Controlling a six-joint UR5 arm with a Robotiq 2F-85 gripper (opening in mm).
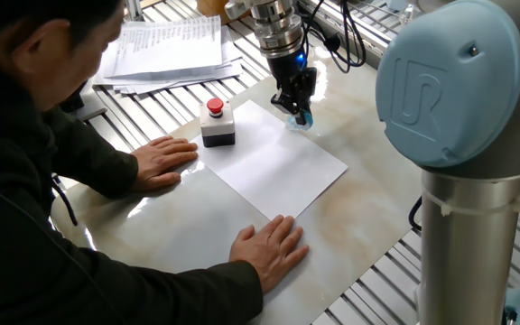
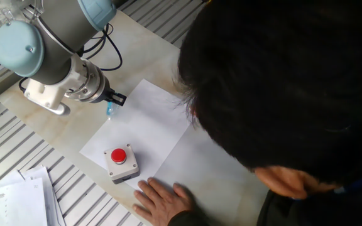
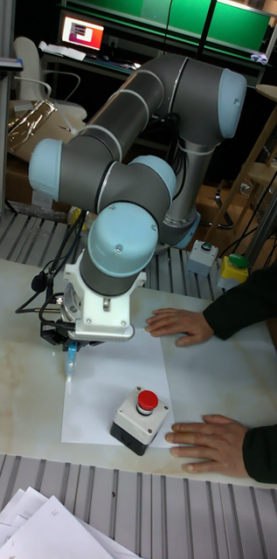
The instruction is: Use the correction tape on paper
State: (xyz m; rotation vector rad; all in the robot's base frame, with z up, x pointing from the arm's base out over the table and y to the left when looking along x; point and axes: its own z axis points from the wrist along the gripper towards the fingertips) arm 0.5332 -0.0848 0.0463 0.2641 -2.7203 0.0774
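Gripper (image 1: 299, 112) clamps correction tape (image 1: 301, 120), tip seemingly touching paper (image 1: 278, 167).

correction tape (image 1: 300, 119) in end effector (image 1: 298, 112) — on paper (image 1: 278, 162)

Button box (image 1: 218, 127): grey, red button on top, on the worktop (image 1: 368, 171).
Printed pages (image 1: 165, 50): stacked behind the box.
Monitors (image 3: 83, 34): in the background.
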